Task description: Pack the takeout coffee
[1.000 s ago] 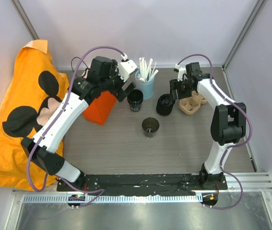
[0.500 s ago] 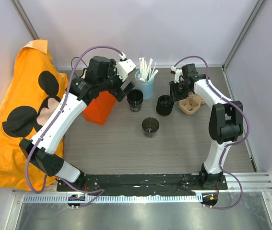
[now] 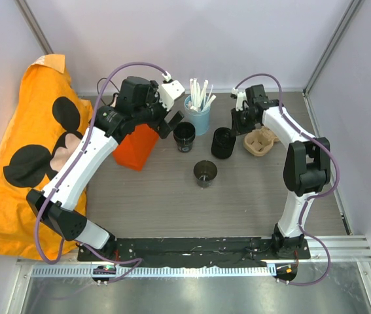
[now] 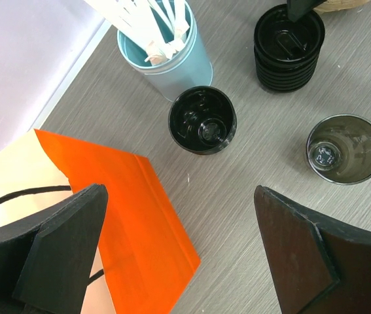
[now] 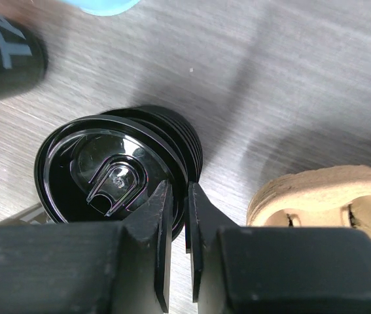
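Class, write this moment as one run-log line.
left tool: open, near black cup | right tool: shut on lid stack rim | carrier: empty

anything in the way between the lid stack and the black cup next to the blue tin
Nothing visible. Bare table lies between the lid stack, gripped by the right claw, and the black cup; the blue tin stands behind that line.

Orange bag (image 3: pixel 138 147), black lids (image 3: pixel 223 142), pale-blue tin (image 3: pixel 198 120)

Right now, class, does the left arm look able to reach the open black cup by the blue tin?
Probably yes. The left tool hangs open near the black cup, with nothing between them; only the blue tin stands close beside the cup.
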You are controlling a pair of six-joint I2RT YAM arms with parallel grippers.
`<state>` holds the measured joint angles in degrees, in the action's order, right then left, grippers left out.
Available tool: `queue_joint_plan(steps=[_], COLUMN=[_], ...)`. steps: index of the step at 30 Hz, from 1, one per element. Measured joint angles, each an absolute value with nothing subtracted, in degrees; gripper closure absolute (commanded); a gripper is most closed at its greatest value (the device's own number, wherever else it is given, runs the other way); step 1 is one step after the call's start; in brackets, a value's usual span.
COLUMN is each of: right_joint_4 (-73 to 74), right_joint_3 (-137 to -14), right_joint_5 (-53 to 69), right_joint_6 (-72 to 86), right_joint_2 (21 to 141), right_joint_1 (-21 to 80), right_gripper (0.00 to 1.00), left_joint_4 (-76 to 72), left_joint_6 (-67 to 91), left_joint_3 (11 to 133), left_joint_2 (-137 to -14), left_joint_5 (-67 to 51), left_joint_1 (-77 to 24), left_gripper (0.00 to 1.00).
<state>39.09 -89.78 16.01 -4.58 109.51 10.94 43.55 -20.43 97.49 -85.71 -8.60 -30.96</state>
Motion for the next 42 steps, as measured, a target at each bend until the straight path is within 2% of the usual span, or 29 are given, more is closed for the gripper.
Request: queue_joint_plan(steps=[11,19,25,29,32,42], right_joint_4=[41.41,51.24,59.37,64.79,68.84,74.72], right_joint_3=[-95.15,-103.48,-111.98,-116.22,-118.37,-113.75], right_joint_5=[15.53,17.28,24.18,29.36,33.58,41.21], right_joint_6=[-6.00,-10.28,-14.66,-17.65,-20.01,-25.89], right_joint_2=[109.12,108.40,105.82,105.14,105.10,101.60], right_joint_1=[11.05,11.05,11.05,11.09,11.27,16.34], right_gripper=[0.84,0.83,0.83,0.83,0.83,0.80], left_joint_4=[43.59,51.40,52.53,44.51,33.93,16.58], left_joint_6=[-22.28,-33.34,-45.98,-59.57,-74.76,-90.24], left_joint_3=[97.47,99.66,101.97,89.93,73.56,72.05], left_joint_2=[-85.71,-86.17,-84.31,-77.45,-70.59,-76.82], left_joint_5=[-9.78,-10.63,-10.63,-11.25,-14.06,-20.51], left_joint_1=[-30.94,-32.29,-35.99,-40.27,-41.95,-44.69], left_gripper=[0.00,0.00,0.00,0.00,0.00,0.00])
